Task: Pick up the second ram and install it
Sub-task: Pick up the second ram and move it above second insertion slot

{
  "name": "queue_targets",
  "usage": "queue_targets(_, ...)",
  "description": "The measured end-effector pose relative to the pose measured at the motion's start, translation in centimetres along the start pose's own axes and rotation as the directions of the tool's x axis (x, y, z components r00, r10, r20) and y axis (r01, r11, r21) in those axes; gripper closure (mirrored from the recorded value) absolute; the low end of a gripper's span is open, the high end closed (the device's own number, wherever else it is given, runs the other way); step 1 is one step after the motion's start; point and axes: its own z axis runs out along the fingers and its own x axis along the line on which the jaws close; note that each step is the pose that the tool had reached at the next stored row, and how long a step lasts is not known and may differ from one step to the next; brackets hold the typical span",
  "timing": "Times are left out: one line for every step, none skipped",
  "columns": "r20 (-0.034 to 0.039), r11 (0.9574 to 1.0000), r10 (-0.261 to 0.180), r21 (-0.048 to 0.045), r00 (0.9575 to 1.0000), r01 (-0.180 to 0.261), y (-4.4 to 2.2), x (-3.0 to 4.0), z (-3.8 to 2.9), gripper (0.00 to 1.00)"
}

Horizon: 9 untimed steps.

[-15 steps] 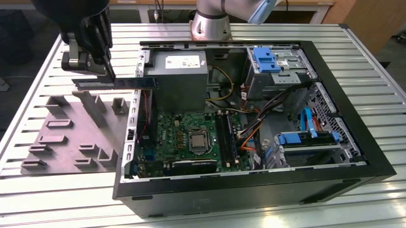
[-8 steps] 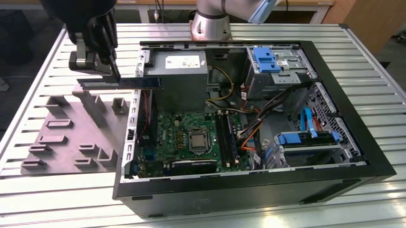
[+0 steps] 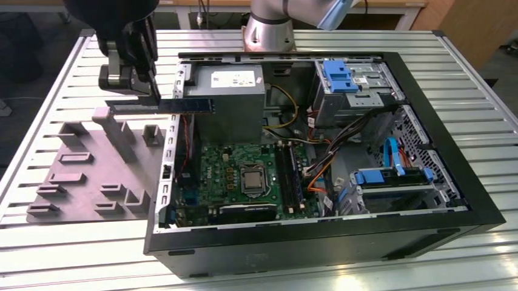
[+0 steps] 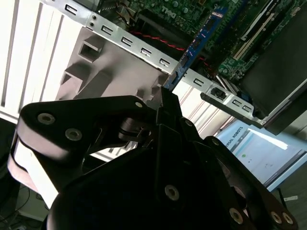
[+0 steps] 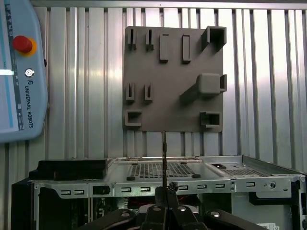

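Observation:
My gripper (image 3: 152,97) is shut on the second ram (image 3: 182,107), a long thin dark bluish board held level above the left wall of the open computer case (image 3: 324,237). In the second wrist view the ram (image 4: 194,48) sticks out from the gripper (image 4: 165,96) toward the motherboard (image 4: 240,43). Edge-on in the first wrist view, the ram (image 5: 163,158) rises from the gripper (image 5: 163,194). The black memory slots (image 3: 288,173) lie on the motherboard (image 3: 239,176), to the exterior view's right of and below the ram.
A grey fixture plate (image 3: 89,163) with raised blocks lies on the slatted table on the exterior view's left of the case. Inside the case are a power supply (image 3: 222,91), drive cages (image 3: 352,85) and cables (image 3: 324,163). A teach pendant (image 5: 19,72) lies beside the plate.

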Motion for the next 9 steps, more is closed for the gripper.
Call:
queue_targets(0.0,1.0,0.0,0.0,1.0,0.0,-0.11,0.0,0.0,0.89)
queue_targets(0.0,1.0,0.0,0.0,1.0,0.0,-0.22,-0.01,-0.01,0.89)
queue_targets(0.0,1.0,0.0,0.0,1.0,0.0,-0.33,-0.01,-0.01,0.89)
queue_targets(0.0,1.0,0.0,0.0,1.0,0.0,-0.45,-0.01,-0.01,0.89)
queue_targets(0.0,1.0,0.0,0.0,1.0,0.0,-0.57,-0.02,-0.02,0.89)
queue_targets(0.0,1.0,0.0,0.0,1.0,0.0,-0.68,-0.02,-0.03,0.89)
queue_targets(0.0,1.0,0.0,0.0,1.0,0.0,-0.8,-0.02,-0.03,0.89)
queue_targets(0.0001,1.0,0.0,0.0,1.0,0.0,-0.9,-0.03,-0.03,0.89)
queue_targets(0.0,1.0,0.0,0.0,1.0,0.0,-1.01,-0.03,-0.04,0.89)
